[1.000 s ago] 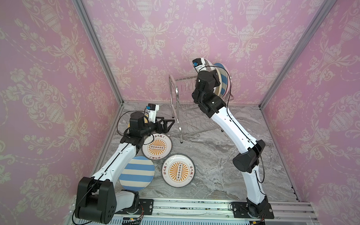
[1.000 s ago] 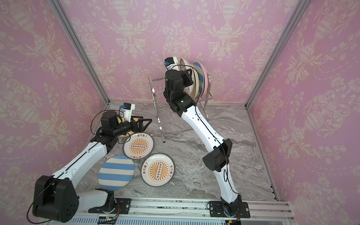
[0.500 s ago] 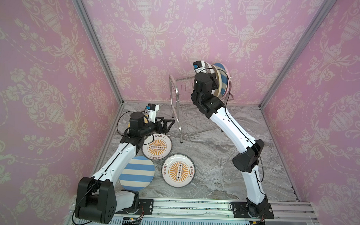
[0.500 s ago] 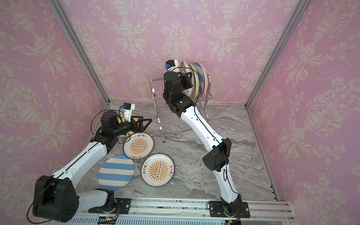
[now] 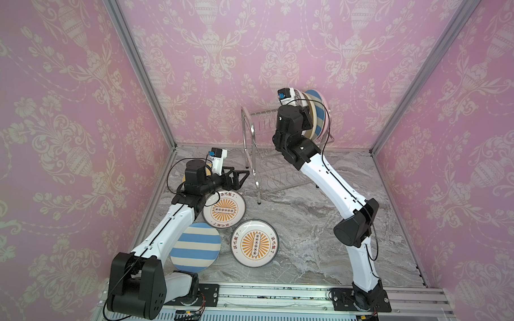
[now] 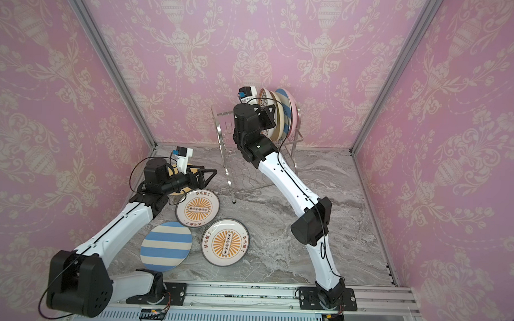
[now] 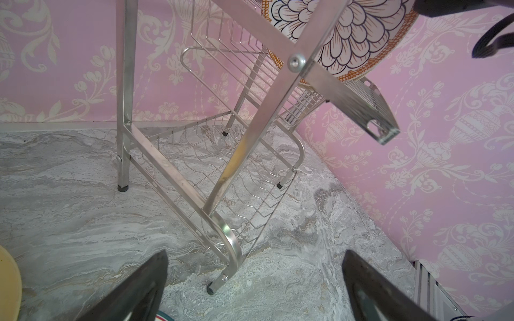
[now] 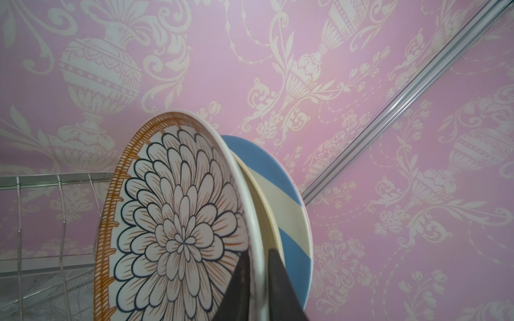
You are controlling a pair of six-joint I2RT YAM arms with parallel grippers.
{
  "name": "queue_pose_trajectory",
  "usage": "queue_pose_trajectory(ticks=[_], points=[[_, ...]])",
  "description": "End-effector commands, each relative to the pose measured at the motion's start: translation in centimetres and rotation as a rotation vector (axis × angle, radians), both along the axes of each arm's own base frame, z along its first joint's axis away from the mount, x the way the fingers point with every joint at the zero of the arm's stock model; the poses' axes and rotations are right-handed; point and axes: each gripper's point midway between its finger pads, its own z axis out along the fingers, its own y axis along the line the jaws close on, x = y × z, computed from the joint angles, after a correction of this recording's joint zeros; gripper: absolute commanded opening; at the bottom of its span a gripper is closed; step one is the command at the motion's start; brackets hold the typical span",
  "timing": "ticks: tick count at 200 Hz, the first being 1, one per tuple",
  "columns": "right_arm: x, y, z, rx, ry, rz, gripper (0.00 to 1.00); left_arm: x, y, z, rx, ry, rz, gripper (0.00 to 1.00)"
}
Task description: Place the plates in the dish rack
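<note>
— Where's the black-petal patterned round plate (image 8: 178, 236)?
— Upright on the top tier of the shiny steel wire dish rack (image 5: 256, 179), upper middle of frame. My right gripper (image 8: 258, 251) is narrow, straddling its rim; whether it pinches, I can't tell. And my left gripper (image 7: 256, 253) gapes wide.

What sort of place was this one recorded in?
Probably a staged test booth, not a real kitchen: pink wallpapered panels in metal framing, a marble-look tabletop, and two robot arms bolted to a rail.
</note>
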Motion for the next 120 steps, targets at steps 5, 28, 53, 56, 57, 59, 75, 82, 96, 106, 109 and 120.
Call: queue_pose_trajectory(ticks=[5, 28, 53, 56, 57, 59, 75, 82, 96, 106, 109, 120], points=[[-1.7, -1.2, 3.0, 0.074, -0.084, -0.009, 0.17, -0.2, 0.1, 0.3, 0.000, -0.026, -0.018, 0.99], [-1.6, -1.2, 3.9, 0.060, -0.095, -0.005, 0.17, -0.2, 0.0, 0.3, -0.002, -0.025, -0.019, 0.99], [-1.4, -0.9, 4.4, 0.053, -0.101, 0.010, 0.17, -0.2, 0.0, 0.3, 0.000, -0.027, -0.019, 0.99], [-1.5, -0.9, 4.5, 0.053, -0.102, 0.012, 0.17, -0.2, 0.0, 0.3, -0.001, -0.026, -0.019, 0.99], [-1.4, -0.9, 4.5, 0.054, -0.102, 0.012, 0.17, -0.2, 0.0, 0.3, 0.000, -0.027, -0.018, 0.99], [-1.4, -0.9, 4.4, 0.053, -0.101, 0.012, 0.17, -0.2, 0.1, 0.3, 0.001, -0.027, -0.018, 0.99], [-1.4, -0.7, 4.4, 0.052, -0.098, 0.017, 0.17, -0.2, 0.1, 0.3, 0.002, -0.026, -0.017, 0.99], [-1.4, -0.7, 4.4, 0.052, -0.100, 0.021, 0.18, -0.2, 0.1, 0.3, 0.002, -0.026, -0.017, 0.99], [-1.5, -0.6, 4.9, 0.054, -0.106, 0.026, 0.20, -0.2, 0.0, 0.4, 0.001, -0.027, -0.019, 0.99], [-1.6, -0.7, 5.1, 0.051, -0.109, 0.028, 0.21, -0.2, 0.1, 0.5, 0.000, -0.028, -0.018, 0.99], [-1.7, -0.7, 5.3, 0.052, -0.111, 0.027, 0.21, -0.1, 0.1, 0.5, 0.000, -0.029, -0.018, 0.99], [-1.8, -0.8, 5.5, 0.048, -0.111, 0.028, 0.21, -0.2, 0.0, 0.5, 0.000, -0.029, -0.020, 0.99]])
